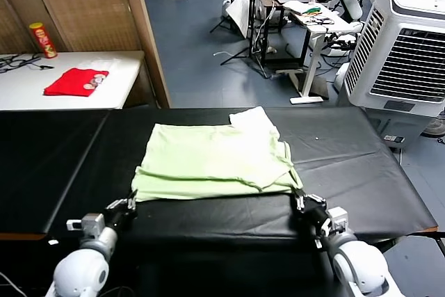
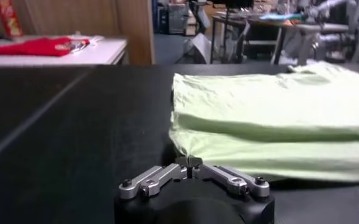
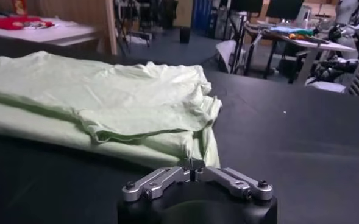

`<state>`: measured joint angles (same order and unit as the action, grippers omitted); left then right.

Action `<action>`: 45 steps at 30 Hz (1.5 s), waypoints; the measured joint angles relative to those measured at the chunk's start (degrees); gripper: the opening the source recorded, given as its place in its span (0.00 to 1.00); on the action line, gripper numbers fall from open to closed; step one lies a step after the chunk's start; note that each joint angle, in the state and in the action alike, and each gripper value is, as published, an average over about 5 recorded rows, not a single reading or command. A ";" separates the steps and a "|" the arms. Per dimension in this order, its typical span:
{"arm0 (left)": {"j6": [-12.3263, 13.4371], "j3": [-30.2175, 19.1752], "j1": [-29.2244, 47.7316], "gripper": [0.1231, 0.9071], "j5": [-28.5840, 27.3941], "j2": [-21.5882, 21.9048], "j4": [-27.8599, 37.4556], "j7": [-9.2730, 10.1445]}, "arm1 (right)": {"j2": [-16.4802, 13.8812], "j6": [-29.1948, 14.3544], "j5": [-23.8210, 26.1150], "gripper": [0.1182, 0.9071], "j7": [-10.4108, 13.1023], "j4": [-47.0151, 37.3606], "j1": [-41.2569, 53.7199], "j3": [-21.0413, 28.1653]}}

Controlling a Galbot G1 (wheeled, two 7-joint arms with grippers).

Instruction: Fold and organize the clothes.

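Low in the head view, the left gripper [image 1: 132, 201] and right gripper [image 1: 300, 199] each pinch a near corner of the green T-shirt [image 1: 215, 158], mid-frame on the black table [image 1: 361, 165]. Upper left, a red garment [image 1: 76, 81] and can [image 1: 43, 39] sit on a white table [image 1: 118, 88].

Head camera looks down across the bench [image 1: 361, 165] from above; both wrist cameras sit low, close, facing forward, sharing the T-shirt [image 1: 212, 161].

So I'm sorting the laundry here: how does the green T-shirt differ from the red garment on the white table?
The green T-shirt is pale and lies on the black table; the red garment is bright and lies on the white table. The T-shirt is the larger and sits nearer the robot; the red one is a small bundle farther back. Both lie folded.
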<state>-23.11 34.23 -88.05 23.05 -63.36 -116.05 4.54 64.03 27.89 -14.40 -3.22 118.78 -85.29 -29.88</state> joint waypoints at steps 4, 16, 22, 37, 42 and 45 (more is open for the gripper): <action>0.27 1.33 -5.18 0.01 -0.40 1.05 -3.75 0.06 | 0.42 0.72 0.01 0.00 0.20 2.99 -4.22 -1.47; -1.05 4.27 -15.71 0.17 0.26 0.95 -9.97 1.63 | 1.49 1.37 -0.52 0.38 -1.84 9.41 -12.65 -2.65; -2.71 6.01 -18.84 0.59 1.37 -0.96 -13.32 1.52 | 0.50 2.24 -3.79 0.77 -1.57 13.80 -14.29 -4.93; -7.70 3.81 4.11 0.86 15.44 4.66 -8.41 5.43 | -0.96 -1.31 -7.40 0.86 3.38 -6.81 19.56 3.81; -9.12 -1.63 17.49 0.86 19.65 6.32 1.07 6.80 | 0.86 -1.08 -7.51 0.86 4.53 -20.68 33.69 10.57; -9.57 -5.26 24.51 0.86 20.99 6.22 7.94 6.83 | 2.29 -0.04 -7.84 0.86 4.62 -28.48 40.98 14.10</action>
<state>-32.68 28.97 -63.54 44.04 -57.14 -108.11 11.38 66.32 27.85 -22.24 1.41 90.30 -44.31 -15.78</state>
